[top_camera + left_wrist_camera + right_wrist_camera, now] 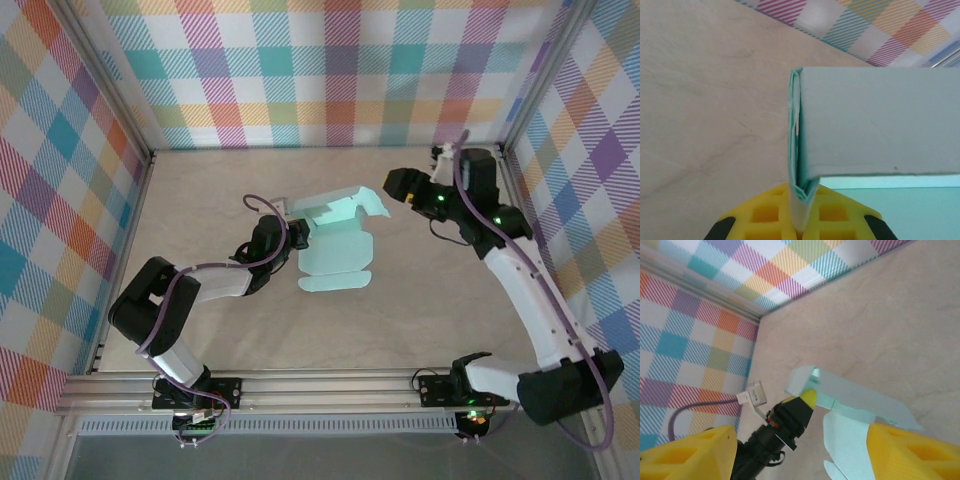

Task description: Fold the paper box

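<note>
Plaid backdrop (330, 70); paper box (335, 252) (L gripper (288, 238))

Paper box (335, 262) of pale mint-blue thin card, half folded, near the middle of the tabletop (440, 310): base panel flat with scalloped tabs at the near edge, far long wall raised, doubled over at its left end, notched at the right.

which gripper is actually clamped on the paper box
The left gripper: it is shut on an upright folded edge of the paper box. The right gripper stands open, gripping nothing.
</note>
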{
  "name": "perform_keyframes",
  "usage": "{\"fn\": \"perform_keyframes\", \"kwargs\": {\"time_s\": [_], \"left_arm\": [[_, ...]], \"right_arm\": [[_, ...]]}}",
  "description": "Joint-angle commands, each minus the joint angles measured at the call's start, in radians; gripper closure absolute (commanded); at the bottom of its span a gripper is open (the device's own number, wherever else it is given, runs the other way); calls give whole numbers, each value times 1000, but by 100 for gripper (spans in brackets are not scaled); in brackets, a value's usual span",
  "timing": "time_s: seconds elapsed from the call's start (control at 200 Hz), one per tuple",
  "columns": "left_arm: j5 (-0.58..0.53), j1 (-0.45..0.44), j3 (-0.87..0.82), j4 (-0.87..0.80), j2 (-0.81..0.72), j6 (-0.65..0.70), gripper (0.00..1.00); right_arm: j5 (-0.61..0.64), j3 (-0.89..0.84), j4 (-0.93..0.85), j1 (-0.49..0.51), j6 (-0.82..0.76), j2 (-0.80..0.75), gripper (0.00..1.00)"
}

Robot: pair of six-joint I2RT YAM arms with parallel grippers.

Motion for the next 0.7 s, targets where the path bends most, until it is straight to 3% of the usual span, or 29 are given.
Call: {"fn": "perform_keyframes", "kwargs": {"time_s": [0.0,0.115,0.39,0.695], "left_arm": [[-72,5,20,-29,-28,85,100],[-87,5,26,-29,-33,111,100],[-91,6,32,-31,-43,119,100],[-96,8,35,-26,-22,67,100]], "right_arm": [[113,143,-170,89,-132,88,32],[196,297,-239,163,-151,216,34],[164,567,-349,219,-119,487,38],[157,500,-350,227,-77,544,44]]}}
